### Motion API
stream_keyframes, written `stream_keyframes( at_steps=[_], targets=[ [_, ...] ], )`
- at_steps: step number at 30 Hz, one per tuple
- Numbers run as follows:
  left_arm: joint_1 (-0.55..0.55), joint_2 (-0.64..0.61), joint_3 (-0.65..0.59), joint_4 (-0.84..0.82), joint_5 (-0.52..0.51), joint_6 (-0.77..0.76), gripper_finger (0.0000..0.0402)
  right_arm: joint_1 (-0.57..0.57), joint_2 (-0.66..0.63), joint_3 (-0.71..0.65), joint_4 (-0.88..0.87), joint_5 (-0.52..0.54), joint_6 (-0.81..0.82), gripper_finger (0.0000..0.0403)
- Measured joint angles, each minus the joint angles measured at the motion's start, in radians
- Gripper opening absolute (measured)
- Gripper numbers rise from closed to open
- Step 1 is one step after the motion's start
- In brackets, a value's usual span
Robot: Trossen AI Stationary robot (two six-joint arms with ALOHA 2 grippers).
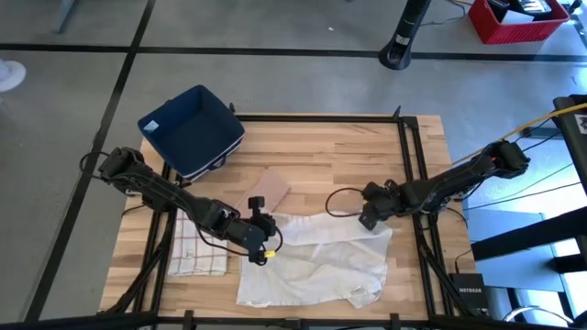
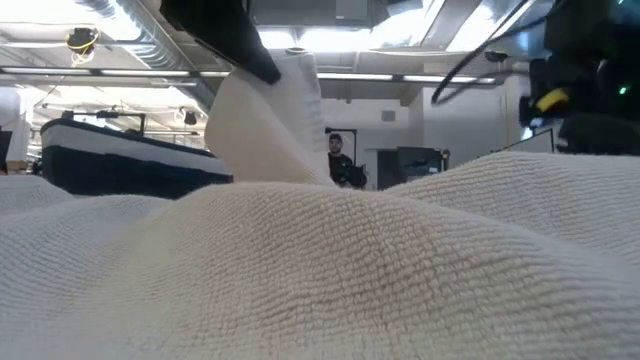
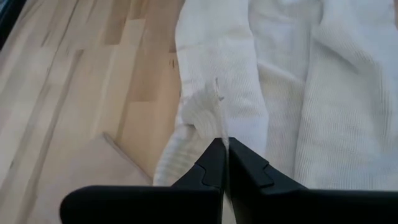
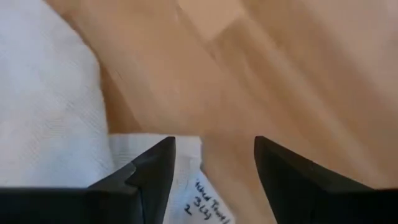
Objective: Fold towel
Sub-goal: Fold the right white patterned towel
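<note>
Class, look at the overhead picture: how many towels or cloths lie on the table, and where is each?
2. A white towel lies rumpled across the table's near middle, between the two arms. A folded checked cloth lies at the left edge, beside it. Others could be hidden underneath.

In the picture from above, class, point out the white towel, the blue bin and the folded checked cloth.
white towel (image 1: 316,266): high view, middle of the crumpled cloth.
blue bin (image 1: 191,131): high view, its dark inside floor.
folded checked cloth (image 1: 197,249): high view, centre of the top layer.

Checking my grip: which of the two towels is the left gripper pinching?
The white towel, crumpled mid-table, pinched by the left gripper; the checked towel lies folded, untouched.
</note>
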Motion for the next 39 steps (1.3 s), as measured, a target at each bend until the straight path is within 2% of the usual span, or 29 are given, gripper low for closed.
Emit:
stream_keyframes(
  at_steps=[3, 7, 10, 16, 19, 22, 26, 31, 35, 39],
  targets=[
    [0.000, 0.000, -0.001, 0.002, 0.000, 0.002, 0.0005, -0.033, 0.000, -0.047, 0.082, -0.083, 0.023, 0.0220],
    [0.000, 0.000, -0.001, 0.001, 0.000, 0.003, 0.0006, -0.045, 0.000, -0.084, 0.113, -0.080, 0.067, 0.0217],
    [0.000, 0.000, -0.001, 0.001, 0.000, 0.003, 0.0007, -0.042, 0.000, -0.102, 0.128, -0.082, 0.074, 0.0196],
    [0.000, 0.000, -0.001, 0.000, 0.000, 0.006, 0.0007, -0.042, -0.002, -0.152, 0.262, -0.078, 0.046, 0.0126],
    [0.000, 0.000, -0.001, 0.001, 0.000, 0.012, 0.0007, -0.042, -0.002, -0.152, 0.254, -0.053, 0.000, 0.0078],
    [0.000, 0.000, -0.001, 0.014, -0.027, 0.031, 0.0007, -0.042, -0.015, -0.115, 0.172, -0.016, -0.066, 0.0018],
    [0.006, -0.020, 0.010, 0.023, -0.100, 0.065, 0.0003, -0.042, -0.061, 0.014, -0.033, 0.132, -0.105, 0.0024],
    [0.050, -0.072, 0.023, 0.030, -0.294, 0.115, 0.0006, -0.042, -0.127, 0.139, -0.244, 0.437, -0.090, 0.0010],
    [0.133, -0.091, 0.023, 0.029, -0.465, 0.180, 0.0003, -0.042, -0.167, 0.150, -0.269, 0.662, -0.052, 0.0011],
    [0.259, -0.092, 0.021, 0.021, -0.491, 0.219, 0.0004, -0.042, -0.166, 0.150, -0.272, 0.790, -0.029, 0.0010]
  ],
)
